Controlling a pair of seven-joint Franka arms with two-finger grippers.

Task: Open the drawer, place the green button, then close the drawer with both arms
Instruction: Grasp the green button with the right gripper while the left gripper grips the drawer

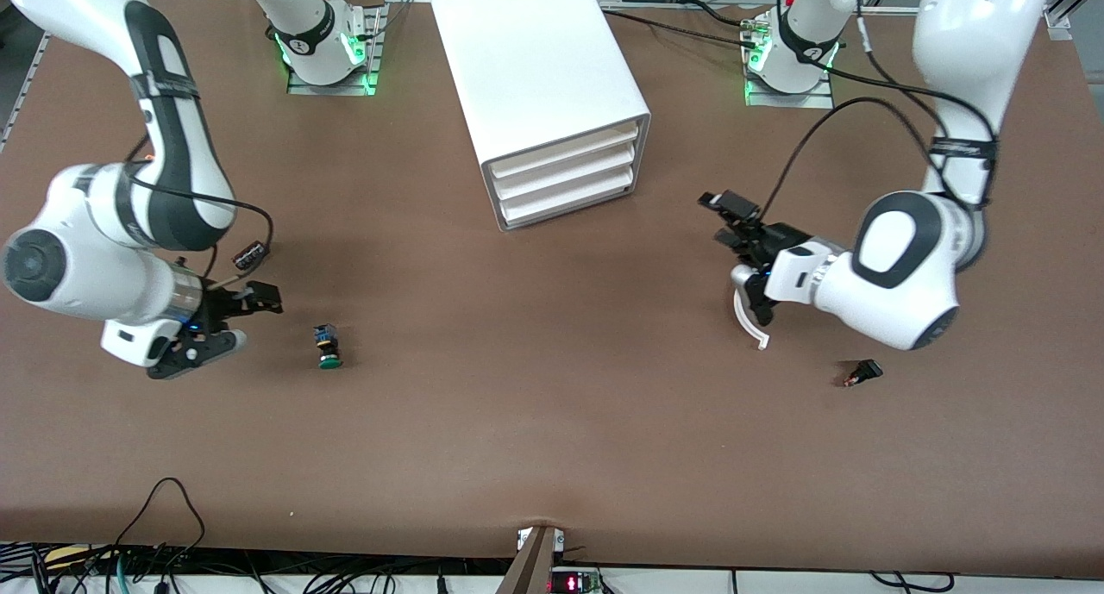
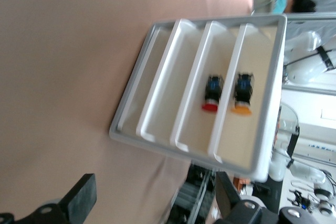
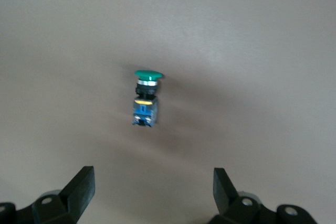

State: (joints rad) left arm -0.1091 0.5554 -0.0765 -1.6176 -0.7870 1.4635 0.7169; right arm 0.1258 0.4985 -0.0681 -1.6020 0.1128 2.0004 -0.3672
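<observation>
Front view: the button point(image 1: 329, 347) lies on the table point(image 1: 552, 439) toward our right arm's end, green cap facing the camera, just beside our right gripper point(image 1: 226, 322). Its fingers stand wide apart, holding nothing. Our left gripper point(image 1: 743, 258) hangs over the table near the cabinet point(image 1: 552, 103), fingers wide apart and empty, facing the drawer fronts. The bottom drawer point(image 1: 573, 199) looks shut. Our right arm is nearer the button; our left is nearer the drawer. We cannot make out any drawer handle.
</observation>
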